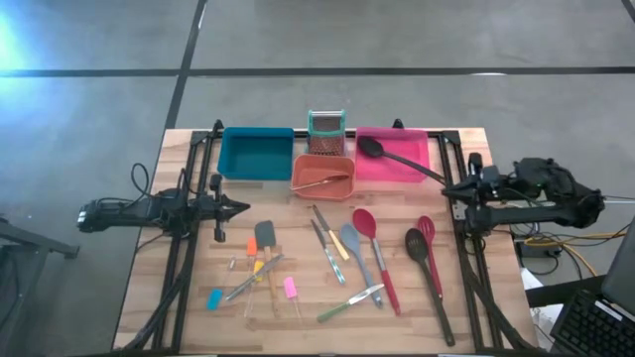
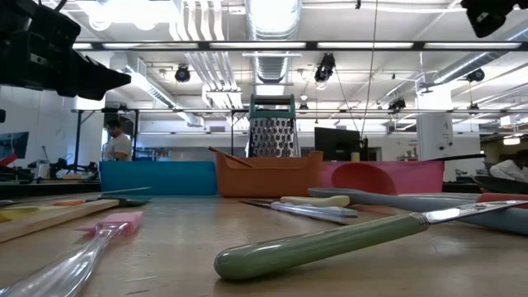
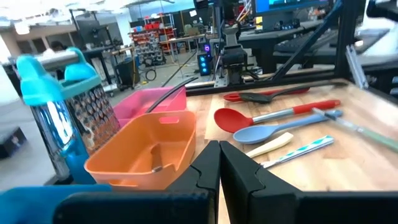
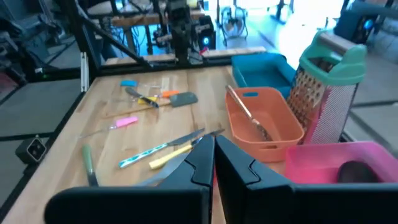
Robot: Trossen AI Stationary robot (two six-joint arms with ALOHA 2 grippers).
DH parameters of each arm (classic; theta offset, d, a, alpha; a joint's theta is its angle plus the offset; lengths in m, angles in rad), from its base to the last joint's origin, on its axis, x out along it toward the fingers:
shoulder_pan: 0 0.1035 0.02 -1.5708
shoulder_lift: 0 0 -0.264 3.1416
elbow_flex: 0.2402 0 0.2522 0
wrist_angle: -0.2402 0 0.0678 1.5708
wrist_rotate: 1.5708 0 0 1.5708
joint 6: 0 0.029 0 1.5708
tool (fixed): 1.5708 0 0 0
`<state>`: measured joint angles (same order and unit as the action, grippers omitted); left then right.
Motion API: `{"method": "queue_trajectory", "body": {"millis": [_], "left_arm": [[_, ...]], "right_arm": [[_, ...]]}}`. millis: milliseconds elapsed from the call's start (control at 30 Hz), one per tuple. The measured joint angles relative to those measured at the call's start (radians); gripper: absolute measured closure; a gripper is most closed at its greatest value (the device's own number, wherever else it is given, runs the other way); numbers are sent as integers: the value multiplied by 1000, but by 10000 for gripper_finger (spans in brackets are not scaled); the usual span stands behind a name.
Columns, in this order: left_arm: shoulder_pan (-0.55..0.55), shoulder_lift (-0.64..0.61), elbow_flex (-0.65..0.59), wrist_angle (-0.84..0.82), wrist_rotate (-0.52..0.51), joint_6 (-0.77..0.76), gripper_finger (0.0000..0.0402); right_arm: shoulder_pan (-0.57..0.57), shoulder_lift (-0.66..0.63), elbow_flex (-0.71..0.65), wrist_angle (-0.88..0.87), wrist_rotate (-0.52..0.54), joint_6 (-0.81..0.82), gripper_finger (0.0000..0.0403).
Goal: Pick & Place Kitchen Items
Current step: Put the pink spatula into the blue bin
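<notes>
Lying loose on the wooden table (image 1: 198, 297): two red spoons (image 1: 369, 238), one grey-blue spoon (image 1: 353, 243), one black slotted spoon (image 1: 422, 260), several small cutlery pieces (image 1: 332, 248); standing behind: three bins, blue bin (image 1: 256, 152), orange bin (image 1: 323, 176), pink bin (image 1: 392, 154); resting across the pink bin: one black ladle (image 1: 397, 157); hovering with fingers pressed together, holding nothing: left gripper (image 1: 241, 208), right gripper (image 1: 448, 191).

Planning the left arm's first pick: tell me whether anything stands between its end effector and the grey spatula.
Nothing visible does. The left end effector hovers shut at the table's left edge, and the grey spatula lies just inward of it on bare wood. The small orange-handled tool lies beside the spatula, not across the path.
</notes>
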<state>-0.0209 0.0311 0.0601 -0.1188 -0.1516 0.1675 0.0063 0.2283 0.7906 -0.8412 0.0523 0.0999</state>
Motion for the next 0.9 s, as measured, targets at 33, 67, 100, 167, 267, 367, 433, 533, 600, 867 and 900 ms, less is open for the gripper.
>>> {"method": "queue_trajectory", "body": {"millis": [33,67,100,167,267,367,433,533,600,867,900], "left_arm": [[0,0,0,0,0,9,388],[0,0,0,0,0,9,388],[0,0,0,0,0,6,388],[0,0,0,0,0,-8,388],[0,0,0,0,0,-15,388],[0,0,0,0,-4,-4,388],[0,0,0,0,-4,-19,388],[0,0,-3,18,-5,-24,388],[0,0,-6,43,-6,-38,388],[0,0,-6,252,-8,-185,388],[0,0,-5,292,-8,-199,388]], "right_arm": [[0,-18,0,0,1,-2,394],[0,-34,0,0,1,-2,394],[0,-49,0,0,1,-2,394],[0,-77,0,0,0,-2,394],[0,-110,0,0,3,-2,394],[0,-133,0,1,2,-3,394],[0,-146,0,1,2,-3,394],[0,-159,0,1,2,-3,394],[0,-163,0,1,2,-3,394],[0,-156,0,1,1,-3,394],[0,-153,0,1,1,-3,394]]}}
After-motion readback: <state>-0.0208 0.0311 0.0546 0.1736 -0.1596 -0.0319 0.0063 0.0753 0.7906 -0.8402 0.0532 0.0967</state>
